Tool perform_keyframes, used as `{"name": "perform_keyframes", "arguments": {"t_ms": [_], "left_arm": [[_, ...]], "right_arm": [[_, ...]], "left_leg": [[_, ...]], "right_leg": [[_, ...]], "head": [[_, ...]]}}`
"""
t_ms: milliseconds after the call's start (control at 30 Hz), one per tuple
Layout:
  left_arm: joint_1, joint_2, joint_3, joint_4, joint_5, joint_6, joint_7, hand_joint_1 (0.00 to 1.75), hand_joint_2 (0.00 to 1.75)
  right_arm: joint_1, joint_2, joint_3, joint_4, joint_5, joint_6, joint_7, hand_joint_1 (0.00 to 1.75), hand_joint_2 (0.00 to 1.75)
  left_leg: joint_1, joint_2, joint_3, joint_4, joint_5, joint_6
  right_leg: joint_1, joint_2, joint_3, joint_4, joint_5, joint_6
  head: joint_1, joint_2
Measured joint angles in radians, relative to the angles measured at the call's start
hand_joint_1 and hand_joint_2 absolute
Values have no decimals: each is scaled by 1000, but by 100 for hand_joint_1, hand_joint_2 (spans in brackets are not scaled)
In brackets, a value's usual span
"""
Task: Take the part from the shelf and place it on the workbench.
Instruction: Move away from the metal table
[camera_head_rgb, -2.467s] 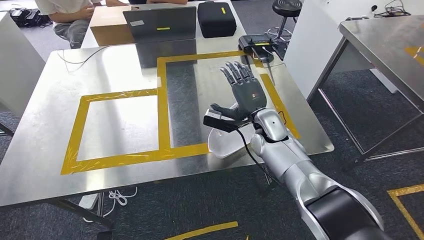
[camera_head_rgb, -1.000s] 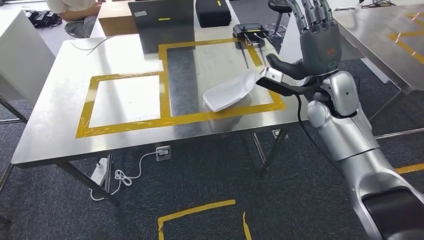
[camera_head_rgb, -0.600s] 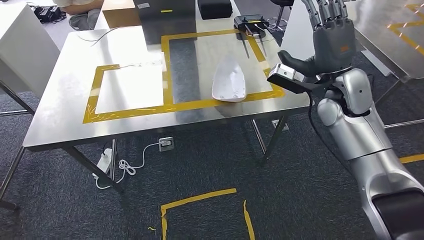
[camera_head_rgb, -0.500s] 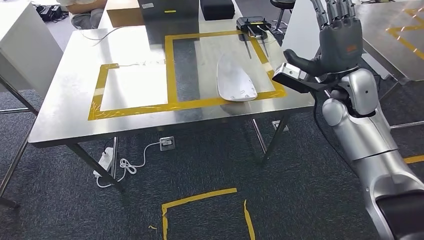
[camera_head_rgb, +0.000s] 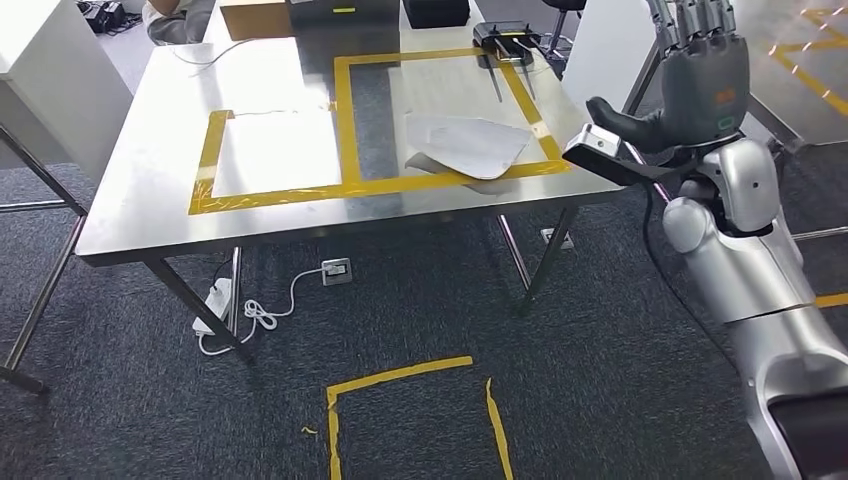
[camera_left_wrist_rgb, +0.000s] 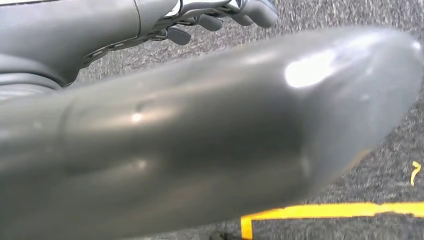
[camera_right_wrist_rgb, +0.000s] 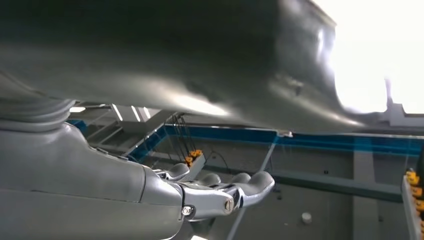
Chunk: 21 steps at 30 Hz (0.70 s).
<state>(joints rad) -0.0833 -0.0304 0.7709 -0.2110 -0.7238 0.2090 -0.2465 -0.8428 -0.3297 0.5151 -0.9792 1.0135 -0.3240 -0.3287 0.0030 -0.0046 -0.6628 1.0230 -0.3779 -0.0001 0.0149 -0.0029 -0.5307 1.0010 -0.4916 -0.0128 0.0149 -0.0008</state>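
The part (camera_head_rgb: 470, 145), a pale flat shell, lies on the steel workbench (camera_head_rgb: 160, 190), inside the right-hand yellow taped rectangle, with one edge over the front tape. My right hand (camera_head_rgb: 700, 85) is raised beside the bench's right corner, fingers straight up and spread, holding nothing and well clear of the part. In the right wrist view that hand (camera_right_wrist_rgb: 150, 190) points at a ceiling with its fingers (camera_right_wrist_rgb: 245, 185) stretched out. My left hand (camera_left_wrist_rgb: 200, 125) hangs over dark carpet, its thumb large in front, its fingers (camera_left_wrist_rgb: 240, 10) loose and holding nothing.
A black device (camera_head_rgb: 505, 40), a black case (camera_head_rgb: 435, 10) and a cardboard box (camera_head_rgb: 255, 15) sit at the bench's far edge, where a person (camera_head_rgb: 175, 15) sits. A second steel table (camera_head_rgb: 810, 60) stands to the right, a white cabinet (camera_head_rgb: 45, 70) to the left. A power strip (camera_head_rgb: 215, 300) lies under the bench.
My right hand has lifted off the part and risen to the right of the bench. The released part has turned on the surface. The camera has drawn back from the bench.
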Motion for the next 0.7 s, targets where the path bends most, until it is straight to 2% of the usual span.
{"name": "perform_keyframes", "arguments": {"t_ms": [33, 67, 100, 167, 200, 233, 267, 300, 367, 400, 433, 500, 533, 567, 600, 667, 700], "left_arm": [[0, 0, 0, 0, -1, 0, 0, 0, 0], [0, -1, -1, 1, -2, 0, 0, 0, 0], [0, -1, -1, 1, -4, 0, 0, 0, 0], [-1, 0, -2, 1, -6, 0, 0, 0, 0], [-1, 0, -2, 2, -6, 0, 0, 0, 0], [-1, 0, -3, 2, -6, 0, 0, 0, 0], [-1, 0, -3, 2, -7, 0, 0, 0, 0], [-2, 1, -4, 2, -7, 0, 0, 0, 0], [-5, 0, -4, 2, -8, 0, -1, 0, 0], [-5, 0, -4, 2, -8, 0, -1, 0, 0], [-6, 0, -4, 2, -8, 0, -2, 0, 0], [-4, 0, -4, 3, -8, 0, -3, 0, 0], [-4, 0, -4, 4, -8, 0, -4, 0, 0], [-4, -1, -4, 4, -9, 0, -4, 0, 0], [-4, -1, -4, 4, -9, 0, -5, 0, 0], [-5, -1, -4, 4, -9, 0, -5, 0, 0], [-5, -1, -4, 4, -9, 0, -5, 0, 0]], "right_arm": [[-5, 2, 0, 0, 1, 1, 0, 0, 0], [-10, 5, 0, 1, 2, 2, 0, 0, 0], [-14, 8, 0, 2, 2, 3, 0, 0, 0], [-18, 13, 0, 4, 4, 7, 0, 0, 0], [-18, 15, 0, 6, 5, 9, 0, 0, 0], [-18, 17, 0, 7, 6, 12, 1, 0, 0], [-19, 19, 0, 10, 8, 14, 2, 0, 0], [-20, 21, 0, 13, 8, 15, 4, 0, 0], [-22, 23, -5, 18, 9, 9, 10, 0, 0], [-23, 24, -8, 19, 9, 4, 13, 0, 0], [-23, 25, -10, 21, 9, -2, 16, 0, 0], [-21, 27, -13, 25, 11, -10, 18, 0, 0], [-19, 27, -13, 27, 12, -13, 18, 0, 0], [-17, 27, -13, 30, 13, -16, 19, 0, 0], [-16, 27, -14, 32, 15, -18, 20, 0, 0], [-14, 27, -16, 36, 21, -22, 21, 0, 0], [-13, 27, -17, 38, 24, -22, 22, 0, 0]], "left_leg": [[0, 0, -5, 4, -7, -6], [0, 0, -13, 22, -31, -11], [1, -1, -27, 62, -70, -17], [5, 0, -58, 182, -156, -28], [8, 0, -66, 234, -179, -34], [10, 0, -61, 261, -179, -39], [13, 0, -41, 254, -161, -43], [16, 0, -4, 214, -135, -47], [18, -1, 81, 93, -124, -51], [17, -3, 108, 49, -130, -47], [15, -5, 119, 26, -141, -40], [12, -8, 111, 23, -132, -18], [12, -7, 105, 23, -125, -8], [13, -5, 96, 21, -116, 2], [14, -3, 85, 20, -105, 10], [11, -1, 60, 21, -83, 19], [10, -1, 45, 21, -72, 21]], "right_leg": [[-3, -2, -3, -8, 11, -5], [-8, -5, -8, -14, 22, -10], [-12, -8, -14, -20, 34, -14], [-14, -9, -36, -19, 52, -16], [-15, -9, -49, -17, 61, -15], [-17, -9, -64, -14, 70, -12], [-20, -9, -79, -9, 79, -8], [-23, -9, -94, -3, 86, -4], [-26, -10, -121, 13, 97, 9], [-26, -10, -129, 19, 103, 16], [-25, -10, -135, 22, 110, 22], [-25, -10, -141, 21, 125, 33], [-27, -10, -146, 25, 121, 38], [-29, -9, -155, 43, 99, 43], [-30, -7, -169, 80, 60, 46], [-30, -5, -205, 207, -39, 51], [-30, -5, -217, 268, -68, 52]], "head": [[0, 0], [-1, 0], [-2, 0], [-4, 0], [-4, 0], [-4, 0], [-4, 0], [-4, 0], [-4, 0], [-4, 0], [-4, 0], [-3, 0], [-3, 0], [-2, 0], [-2, 0], [-1, 0], [-1, 0]]}}
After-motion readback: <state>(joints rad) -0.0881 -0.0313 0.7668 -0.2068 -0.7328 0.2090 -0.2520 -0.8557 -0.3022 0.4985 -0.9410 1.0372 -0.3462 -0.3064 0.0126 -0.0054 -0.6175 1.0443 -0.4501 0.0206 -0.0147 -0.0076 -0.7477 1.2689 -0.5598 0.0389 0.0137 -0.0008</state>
